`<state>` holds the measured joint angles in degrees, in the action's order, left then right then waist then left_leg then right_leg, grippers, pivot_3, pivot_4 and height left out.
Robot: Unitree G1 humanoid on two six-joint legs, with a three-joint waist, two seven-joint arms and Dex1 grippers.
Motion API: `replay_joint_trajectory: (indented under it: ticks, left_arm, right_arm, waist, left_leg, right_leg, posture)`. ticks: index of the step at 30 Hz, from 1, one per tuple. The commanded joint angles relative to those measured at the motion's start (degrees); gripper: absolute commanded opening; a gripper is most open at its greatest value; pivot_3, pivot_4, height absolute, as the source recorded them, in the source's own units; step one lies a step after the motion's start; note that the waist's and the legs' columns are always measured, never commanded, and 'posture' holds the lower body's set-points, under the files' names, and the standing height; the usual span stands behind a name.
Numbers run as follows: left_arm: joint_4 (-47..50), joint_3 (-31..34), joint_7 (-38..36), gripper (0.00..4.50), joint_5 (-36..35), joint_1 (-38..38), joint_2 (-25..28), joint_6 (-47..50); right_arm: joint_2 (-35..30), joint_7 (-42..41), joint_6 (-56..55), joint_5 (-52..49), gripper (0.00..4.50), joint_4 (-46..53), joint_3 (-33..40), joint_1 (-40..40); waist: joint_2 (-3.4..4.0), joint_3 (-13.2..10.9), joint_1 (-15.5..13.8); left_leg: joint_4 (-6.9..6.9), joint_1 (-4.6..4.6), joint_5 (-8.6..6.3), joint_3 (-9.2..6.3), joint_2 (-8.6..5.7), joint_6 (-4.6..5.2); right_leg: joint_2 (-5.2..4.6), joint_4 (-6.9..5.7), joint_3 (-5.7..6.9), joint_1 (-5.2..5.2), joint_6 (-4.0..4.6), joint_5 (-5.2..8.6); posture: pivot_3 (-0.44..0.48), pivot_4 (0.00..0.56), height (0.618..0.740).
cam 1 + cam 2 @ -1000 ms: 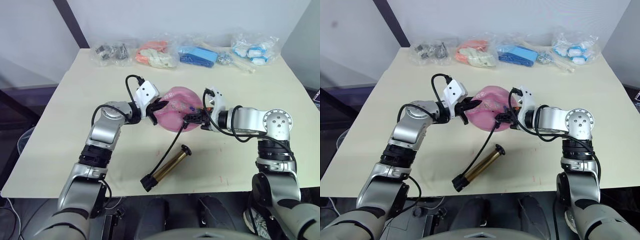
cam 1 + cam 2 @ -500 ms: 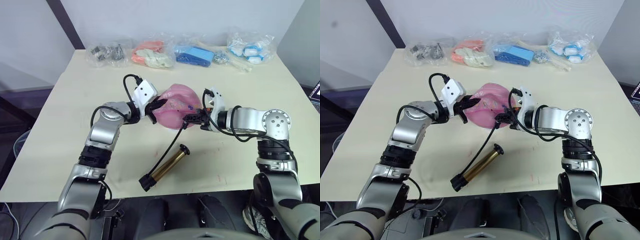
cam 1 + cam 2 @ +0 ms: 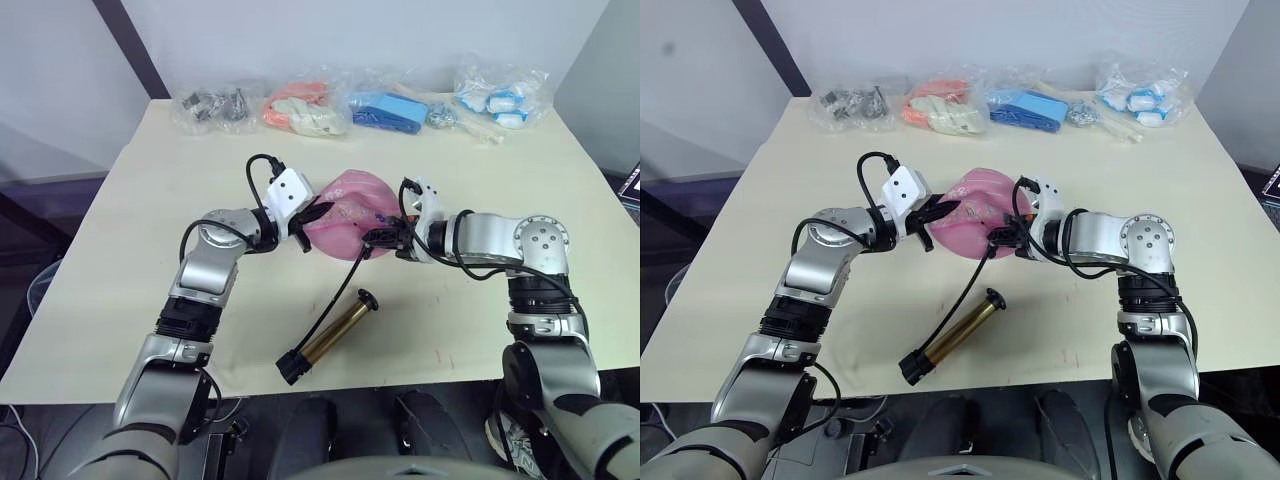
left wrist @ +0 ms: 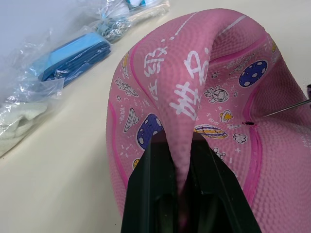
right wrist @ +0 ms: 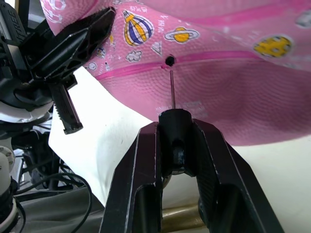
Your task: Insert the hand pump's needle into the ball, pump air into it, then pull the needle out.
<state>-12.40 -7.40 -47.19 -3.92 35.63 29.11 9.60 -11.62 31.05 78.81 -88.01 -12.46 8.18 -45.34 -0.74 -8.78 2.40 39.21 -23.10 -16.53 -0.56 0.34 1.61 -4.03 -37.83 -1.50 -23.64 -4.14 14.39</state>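
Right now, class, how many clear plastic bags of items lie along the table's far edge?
5: a bag of dark metal parts far left, an orange-and-white bag, a blue bag, a bag of small silvery-grey items, and a blue-and-white bag far right. None seems hidden.

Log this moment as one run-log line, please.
left gripper: shut on fold of ball | right gripper: shut on needle fitting | needle tip just short of valve hole | hand pump: lying on table
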Motion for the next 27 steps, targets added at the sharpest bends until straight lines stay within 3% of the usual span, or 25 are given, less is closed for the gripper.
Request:
replay_joint_trajectory:
  ticks: [1, 27]
  left_arm:
    - [1.31, -0.05, -0.78, 0.04, -0.10, -0.74, 0.23, -0.76]
    - [1.15, 0.20, -1.94, 0.04, -0.47, -2.02, 0.85, -2.41]
  right_arm:
    - [0.24, -1.38, -0.21, 0.10, 0.39, 0.27, 0.32, -1.86]
    - [2.25, -4.29, 1.84, 6.20, 0.39, -2.22, 2.42, -2.32]
  waist:
    - [0.00, 0.00, 0.00]
    - [0.00, 0.00, 0.00]
  left_leg:
    - [0.00, 0.00, 0.00, 0.00, 0.00, 0.00]
    - [-0.01, 0.02, 0.00, 0.00, 0.00, 0.00]
  right_leg:
    - [0.00, 0.00, 0.00, 0.00, 0.00, 0.00]
    - [0.00, 0.00, 0.00, 0.00, 0.00, 0.00]
  posture:
    - [0.000, 0.150, 0.740]
    - [0.000, 0.150, 0.740]
